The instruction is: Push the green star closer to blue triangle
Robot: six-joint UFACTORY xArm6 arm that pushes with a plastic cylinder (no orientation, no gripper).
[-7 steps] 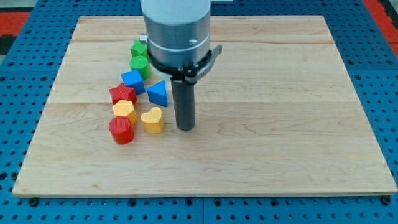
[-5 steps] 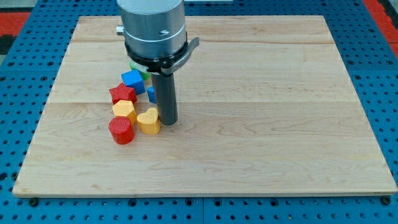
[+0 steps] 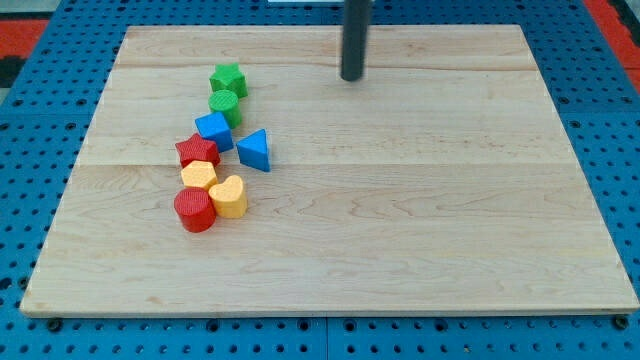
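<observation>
The green star lies near the view's upper left of the wooden board. The blue triangle lies below and a little right of it, with a green cylinder and a blue cube between and to the left. My tip is at the view's top, well to the right of the green star and apart from all the blocks.
A red star, an orange hexagon, a yellow heart and a red cylinder cluster below the blue cube. The board's edges border a blue pegboard.
My tip has gone from beside the yellow heart up and right to the view's top. The yellow heart has been pushed left against the red cylinder. The green star is uncovered now.
</observation>
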